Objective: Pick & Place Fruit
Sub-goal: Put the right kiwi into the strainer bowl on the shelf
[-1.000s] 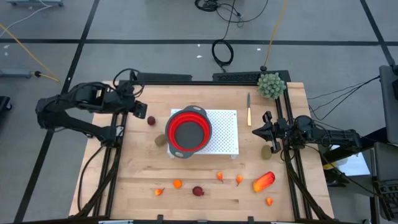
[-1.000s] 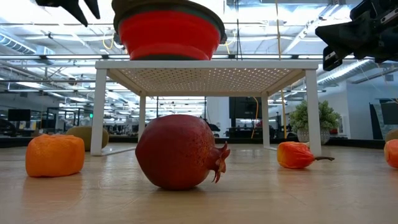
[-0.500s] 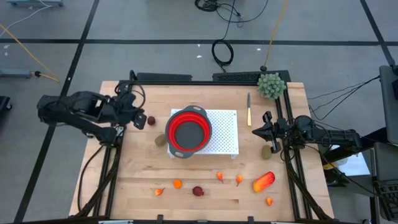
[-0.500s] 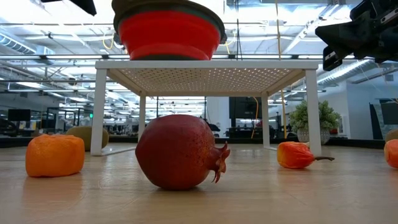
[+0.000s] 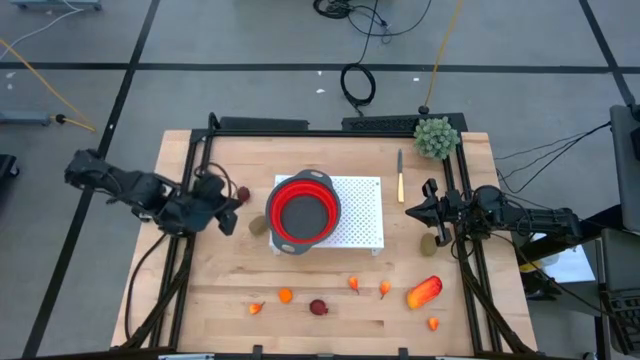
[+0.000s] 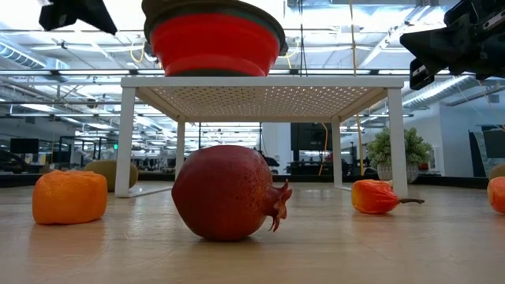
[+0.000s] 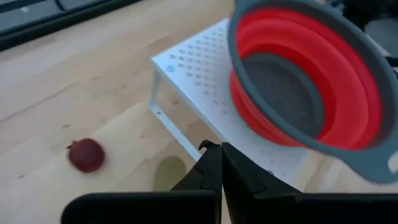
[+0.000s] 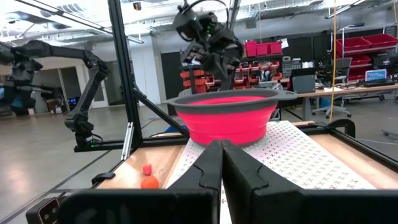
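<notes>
From above, my left claw point(image 5: 226, 207) hangs pressed shut and empty near a dark red ball point(image 5: 243, 194) and a brown kiwi point(image 5: 258, 226). My right claw point(image 5: 424, 208) waits shut at the counter's point(image 5: 330, 310) far side. The red colander point(image 5: 302, 211) on the white rack point(image 5: 362, 212) looks empty; the fruit lies scattered.

At counter level, a pomegranate point(image 6: 227, 192) sits untouched.

From my left wrist, fingers meet on nothing. Nothing placed yet, I judge.
</notes>
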